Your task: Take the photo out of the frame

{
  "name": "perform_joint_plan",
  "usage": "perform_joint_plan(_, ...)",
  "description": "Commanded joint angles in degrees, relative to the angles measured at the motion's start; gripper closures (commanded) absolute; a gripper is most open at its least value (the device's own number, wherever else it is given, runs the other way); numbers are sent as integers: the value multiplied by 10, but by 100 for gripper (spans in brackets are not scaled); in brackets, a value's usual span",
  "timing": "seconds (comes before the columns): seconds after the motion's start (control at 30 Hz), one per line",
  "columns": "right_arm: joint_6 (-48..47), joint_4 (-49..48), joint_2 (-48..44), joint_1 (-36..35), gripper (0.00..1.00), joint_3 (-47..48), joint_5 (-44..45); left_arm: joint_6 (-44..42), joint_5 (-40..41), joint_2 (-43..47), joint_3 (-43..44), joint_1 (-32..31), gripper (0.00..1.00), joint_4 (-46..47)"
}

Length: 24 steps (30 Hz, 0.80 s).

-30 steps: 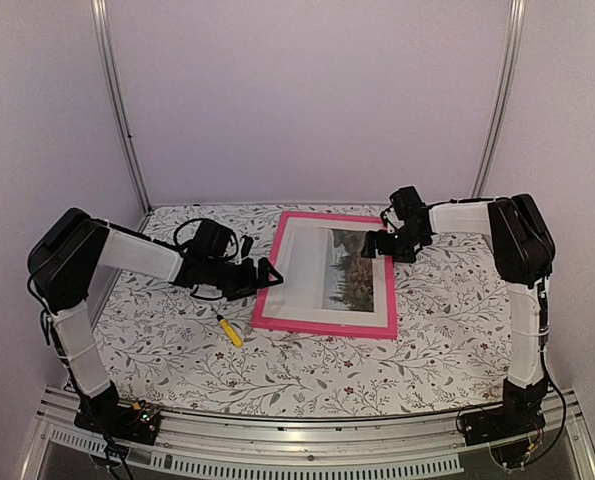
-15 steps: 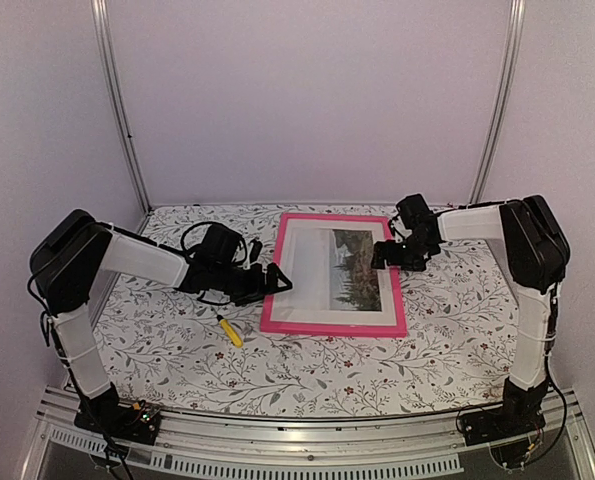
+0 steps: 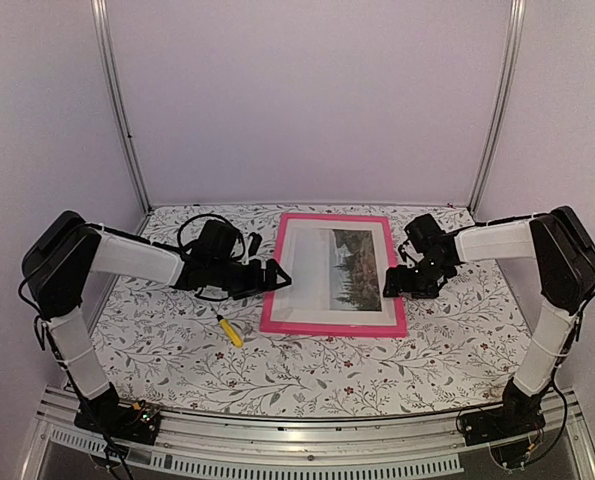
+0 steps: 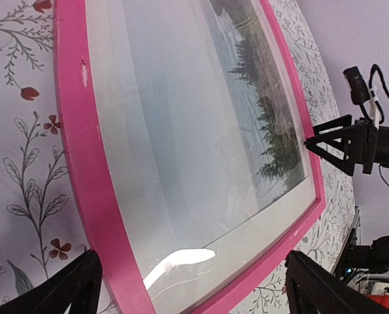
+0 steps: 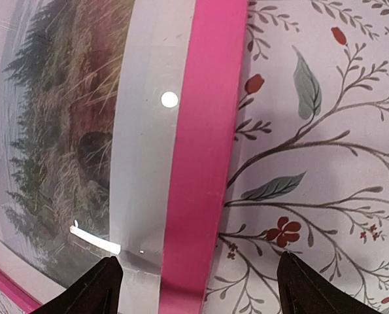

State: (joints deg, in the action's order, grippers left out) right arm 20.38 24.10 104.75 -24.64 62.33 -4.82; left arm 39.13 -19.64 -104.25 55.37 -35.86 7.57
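Observation:
The frame (image 3: 332, 328), with its bright pink border, lies flat on the flowered tablecloth in the middle of the top view. The photo (image 3: 339, 268) sits inside it under glass, a white border around dark trees. My left gripper (image 3: 277, 277) is open at the frame's left edge. In the left wrist view its fingers (image 4: 60, 293) straddle a corner of the frame (image 4: 76, 163) and the photo (image 4: 201, 131). My right gripper (image 3: 392, 285) is open over the frame's right edge (image 5: 204, 163), with one fingertip (image 5: 102, 288) above the photo (image 5: 63, 131) and the other above the cloth.
A small yellow-handled tool (image 3: 229, 331) lies on the cloth near the frame's near left corner. Pale walls with metal rails stand behind the table. The right gripper (image 4: 341, 144) shows beyond the frame in the left wrist view.
The frame has swung from a skewed position to lie squarer. My right gripper slid nearer along the right edge and narrowed slightly. My left gripper is still at the frame's left edge.

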Motion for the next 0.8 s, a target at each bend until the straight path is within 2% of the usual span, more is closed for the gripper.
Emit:
perform_joint_plan(0.0,36,24,-37,-40,17,-33,5,-40,34,24,21,-8,1,-33)
perform_joint_plan(0.23,84,51,-75,-82,36,-72,24,-85,81,36,48,-21,1,-55)
perform_joint_plan(0.37,105,59,-99,-89,43,-95,28,-123,118,39,64,-42,1,-66)
perform_joint_plan(0.53,115,65,-116,-90,49,-94,63,-185,183,30,95,-93,1,-90)
perform_joint_plan(0.77,103,66,-75,-93,62,-54,68,-296,298,-29,170,-199,1,-152)
